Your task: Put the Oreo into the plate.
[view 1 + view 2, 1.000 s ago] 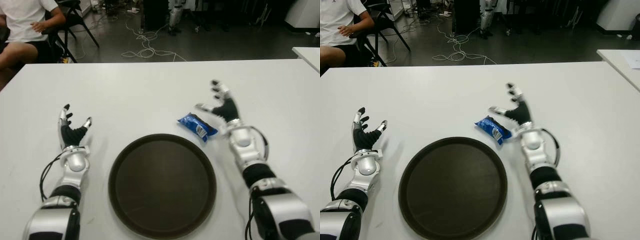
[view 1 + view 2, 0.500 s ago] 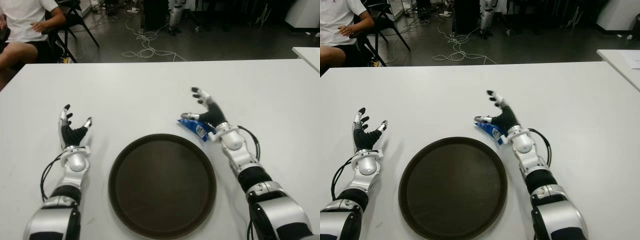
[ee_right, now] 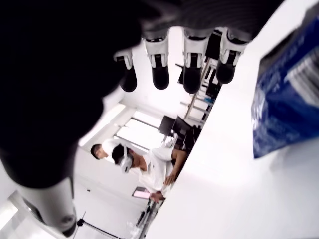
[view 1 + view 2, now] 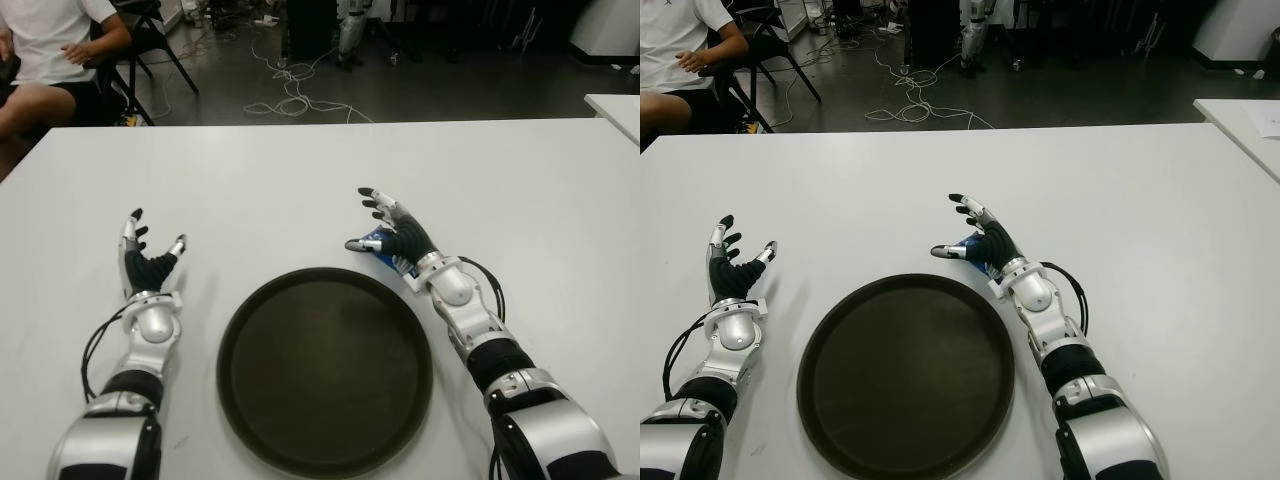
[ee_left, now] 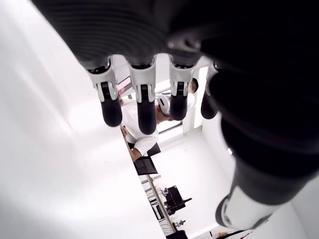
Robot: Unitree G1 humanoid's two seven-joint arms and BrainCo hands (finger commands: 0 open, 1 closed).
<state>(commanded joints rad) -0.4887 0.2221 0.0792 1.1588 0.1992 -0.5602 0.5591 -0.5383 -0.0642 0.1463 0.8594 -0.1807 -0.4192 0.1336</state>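
Both arms are silver-grey shells with black ribbed joints and looping black cables, each ending in a hand, left hand (image 4: 147,262) and right hand (image 4: 394,233), with black palm and black-tipped silver fingers.

Table top (image 4: 300,180): smooth white laminate look, matt with a faint sheen, at the frame's centre.
Plate (image 4: 325,462): dark brown round tray, smooth plastic look, satin finish with a soft glare across its flat, low in the frame's centre.
Oreo pack (image 4: 384,249): blue glossy plastic film wrapper with white print, crinkled at its end.
Right hand (image 4: 390,229): black rubbery palm and fingertips, glossy silver-white plastic segments.
Left hand (image 4: 146,262): the same black matt palm, pale hard shells.
Forearms (image 4: 155,324): polished silver casing, black cable beside.
Floor (image 4: 420,85): dark, dull, upper frame.
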